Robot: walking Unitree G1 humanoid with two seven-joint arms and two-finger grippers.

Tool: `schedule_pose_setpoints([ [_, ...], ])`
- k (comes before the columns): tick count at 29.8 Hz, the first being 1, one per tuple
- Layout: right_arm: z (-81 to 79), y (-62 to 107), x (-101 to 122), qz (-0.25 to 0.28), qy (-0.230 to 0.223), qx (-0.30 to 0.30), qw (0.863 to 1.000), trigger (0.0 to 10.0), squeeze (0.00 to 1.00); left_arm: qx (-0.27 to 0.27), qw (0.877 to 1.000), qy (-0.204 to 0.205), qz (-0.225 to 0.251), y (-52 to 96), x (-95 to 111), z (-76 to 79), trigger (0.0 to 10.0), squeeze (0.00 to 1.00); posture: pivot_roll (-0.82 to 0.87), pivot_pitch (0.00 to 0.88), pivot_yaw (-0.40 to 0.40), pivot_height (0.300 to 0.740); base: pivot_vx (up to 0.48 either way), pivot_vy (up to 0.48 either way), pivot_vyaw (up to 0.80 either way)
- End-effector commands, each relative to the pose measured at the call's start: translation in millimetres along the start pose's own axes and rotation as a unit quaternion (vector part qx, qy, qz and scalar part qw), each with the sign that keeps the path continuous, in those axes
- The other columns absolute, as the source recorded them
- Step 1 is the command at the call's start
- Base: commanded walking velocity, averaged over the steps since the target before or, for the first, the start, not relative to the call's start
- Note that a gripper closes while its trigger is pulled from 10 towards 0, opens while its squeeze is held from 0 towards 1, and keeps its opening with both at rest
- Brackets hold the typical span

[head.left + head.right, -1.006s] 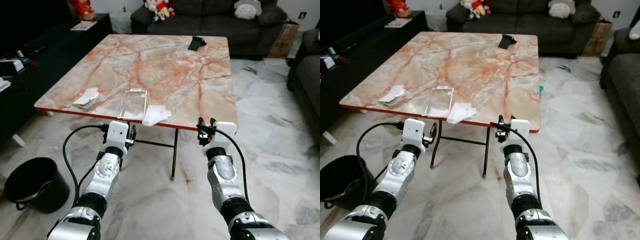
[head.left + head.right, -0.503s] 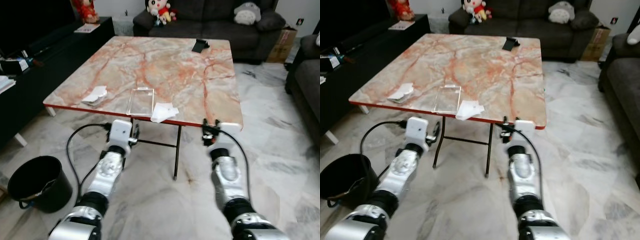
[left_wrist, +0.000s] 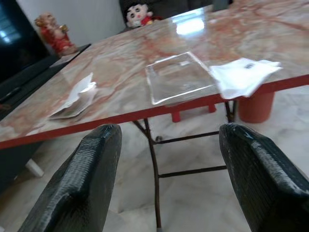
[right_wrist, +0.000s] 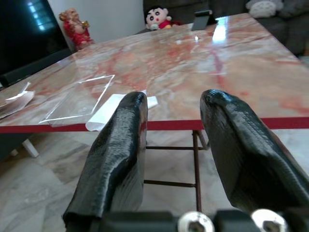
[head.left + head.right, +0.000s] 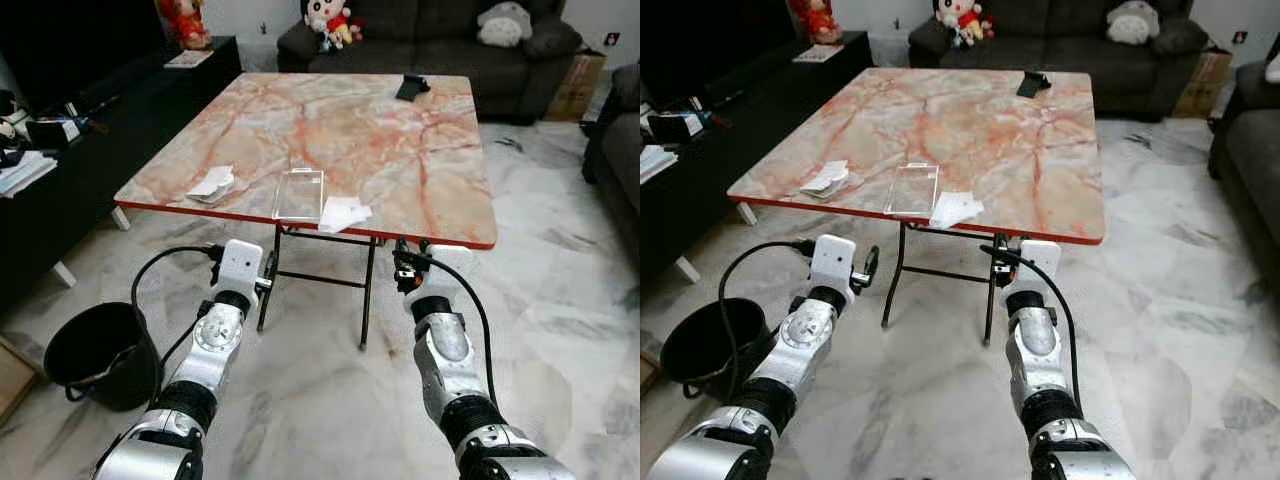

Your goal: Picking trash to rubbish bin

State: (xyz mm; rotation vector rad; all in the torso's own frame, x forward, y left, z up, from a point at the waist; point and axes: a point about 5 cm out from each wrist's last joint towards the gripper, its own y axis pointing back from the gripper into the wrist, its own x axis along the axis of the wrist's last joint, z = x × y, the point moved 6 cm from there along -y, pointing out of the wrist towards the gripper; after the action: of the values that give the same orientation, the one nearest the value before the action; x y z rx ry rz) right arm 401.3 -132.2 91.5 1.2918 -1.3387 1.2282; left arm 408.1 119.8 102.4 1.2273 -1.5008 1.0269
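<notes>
Both grippers are empty and held out low in front of the marble table [image 5: 380,130], short of its red near edge and touching nothing. The left gripper [image 3: 164,169] has its 2 fingers spread wide, the table edge showing in the gap between them. The right gripper [image 4: 171,159] is also open, but with a narrower gap.

The trash is all on the table near the front edge: a crumpled white paper [image 5: 212,184] to the left, a clear plastic tray [image 5: 299,194] in the middle, and a white tissue [image 5: 342,213] just beside the tray on its right, slightly hanging over the edge. The tray looks empty.

The black rubbish bin [image 5: 100,352] sits on the floor off to the robot's left, well apart from the table. There's something pale inside near the rim, too small to tell what.

A dark object [image 5: 412,87] lies at the far edge of the table, can't make it out.
</notes>
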Motion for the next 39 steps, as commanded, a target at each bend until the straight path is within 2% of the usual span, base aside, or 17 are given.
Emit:
schedule_pose_setpoints([
  [1,-3.2,-2.5,2.3,0.000,0.000,0.003,1.000,10.0,0.00,-0.020,1.000,-0.023,0.004,-2.7,4.4,3.5,10.0,0.00,0.19,0.000,0.072,0.740,0.000,0.000,0.00],
  [3,-3.3,-2.6,2.5,0.001,0.000,0.003,1.000,10.0,0.00,-0.025,0.999,-0.044,0.006,-3.1,5.5,4.6,10.0,0.00,0.19,0.000,0.072,0.740,0.000,0.000,0.00],
  [4,-3.4,-2.7,2.7,0.001,-0.001,0.003,1.000,10.0,0.00,-0.020,0.997,-0.074,0.007,-3.8,6.6,2.4,10.0,0.00,0.19,0.000,0.072,0.740,0.259,0.000,0.00],
  [12,-4.7,-3.3,3.3,0.002,-0.006,0.004,1.000,10.0,0.00,-0.016,0.991,-0.133,0.009,-6.5,9.4,-2.8,10.0,0.00,0.19,0.000,0.072,0.740,0.348,0.000,0.00],
  [19,-5.0,-3.5,2.7,-0.001,-0.005,0.005,1.000,10.0,0.00,-0.027,0.983,-0.181,0.018,-8.0,13.1,0.8,10.0,0.00,0.19,0.000,0.072,0.740,0.354,0.000,0.00],
  [24,-4.9,-3.5,2.4,-0.002,-0.005,0.005,1.000,10.0,0.00,-0.027,0.980,-0.194,0.022,-8.5,14.7,1.7,10.0,0.00,0.19,0.000,0.072,0.740,0.349,0.000,-0.62],
  [26,-5.6,-3.3,3.1,0.001,-0.004,0.006,1.000,10.0,0.00,-0.029,0.978,-0.207,0.023,-8.7,15.0,2.3,10.0,0.00,0.19,0.000,0.072,0.740,0.352,0.000,0.00],
  [39,-9.2,-2.9,2.0,0.000,0.001,0.013,1.000,10.0,0.00,-0.035,0.973,-0.225,0.026,-8.8,15.8,6.8,10.0,0.00,0.19,0.000,0.073,0.740,0.352,0.000,0.00],
])
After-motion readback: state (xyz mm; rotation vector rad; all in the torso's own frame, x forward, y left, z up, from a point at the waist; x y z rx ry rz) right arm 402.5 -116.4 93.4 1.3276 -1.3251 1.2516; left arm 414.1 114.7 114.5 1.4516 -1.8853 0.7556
